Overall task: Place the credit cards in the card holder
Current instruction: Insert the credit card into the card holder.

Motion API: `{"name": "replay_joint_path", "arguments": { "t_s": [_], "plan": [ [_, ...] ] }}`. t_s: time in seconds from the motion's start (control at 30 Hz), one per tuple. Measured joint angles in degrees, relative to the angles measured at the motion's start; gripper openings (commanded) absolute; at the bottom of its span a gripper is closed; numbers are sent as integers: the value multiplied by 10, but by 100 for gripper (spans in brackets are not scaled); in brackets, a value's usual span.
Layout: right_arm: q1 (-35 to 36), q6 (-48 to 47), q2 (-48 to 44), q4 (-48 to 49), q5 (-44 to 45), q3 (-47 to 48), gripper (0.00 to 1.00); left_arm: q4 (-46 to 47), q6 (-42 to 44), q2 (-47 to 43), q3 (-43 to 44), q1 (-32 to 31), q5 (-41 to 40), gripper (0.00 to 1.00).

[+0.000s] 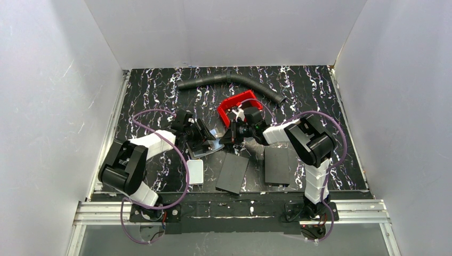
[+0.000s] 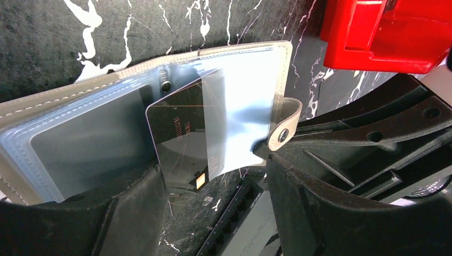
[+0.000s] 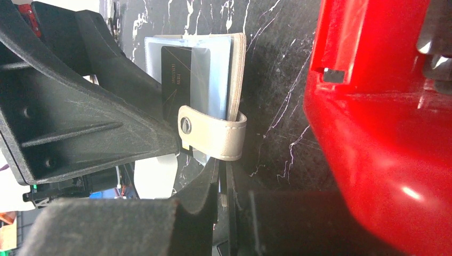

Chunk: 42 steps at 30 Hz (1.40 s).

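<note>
White walls [image 1: 224,32], black marbled table [image 1: 320,96]. The left pincer [image 2: 213,181] stands spread around one credit card [image 2: 178,144], half tucked into the one open card holder [image 2: 96,133], which the right pincer [image 3: 184,154] pinches beside its clasp tab [image 3: 216,136].

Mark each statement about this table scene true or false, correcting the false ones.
1. The card holder lies open. True.
2. A card sits partly inside a clear sleeve. True.
3. The red tray stands nearer the table's front edge than the holder. False: it stands farther back.
4. The hose lies inside the red tray. False: it lies on the table behind it.
5. The left gripper is open. True.
</note>
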Motion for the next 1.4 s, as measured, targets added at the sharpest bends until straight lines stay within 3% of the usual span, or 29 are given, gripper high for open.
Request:
{"name": "replay_joint_path", "arguments": {
  "t_s": [0.37, 0.7, 0.87, 1.4],
  "plan": [
    [2, 0, 0, 3, 0, -1, 1, -47, 10, 23, 44, -27, -29, 60],
    [-5, 3, -1, 26, 0, -15, 1, -56, 32, 28, 59, -37, -37, 71],
    [-7, 10, -1, 43, -7, -22, 1, -63, 51, 14, 54, -40, -36, 72],
    [-8, 10, -1, 43, -11, -22, 1, -116, 61, 15, 76, -41, -46, 67]
  ]
}}
